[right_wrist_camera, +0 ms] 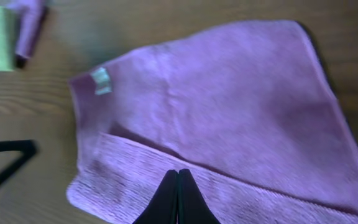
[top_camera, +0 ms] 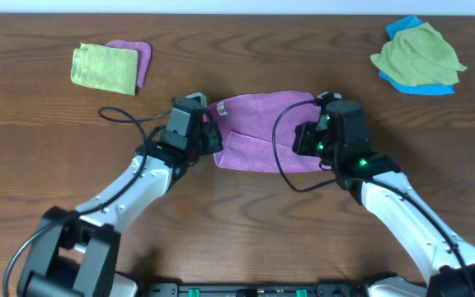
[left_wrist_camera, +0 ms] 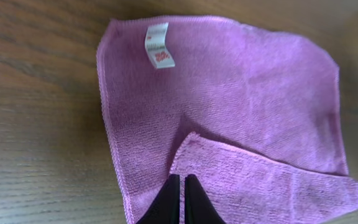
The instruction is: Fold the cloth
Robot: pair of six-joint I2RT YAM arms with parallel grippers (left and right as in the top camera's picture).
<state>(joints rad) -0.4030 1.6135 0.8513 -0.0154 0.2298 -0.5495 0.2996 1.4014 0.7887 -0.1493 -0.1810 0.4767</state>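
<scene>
Left gripper (left_wrist_camera: 182, 182): jaws together, over the turned-up flap. Cloth (top_camera: 262, 124) lies mid-table between the arms. The left wrist view shows its label (left_wrist_camera: 158, 46) clearly (overhead, a mere speck). Right gripper (right_wrist_camera: 178, 175): jaws together.

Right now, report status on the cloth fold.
Left gripper and right gripper shut over near edge, grip unclear. Cloth partly folded, near edge turned over. Left pile, right pile well clear.
</scene>
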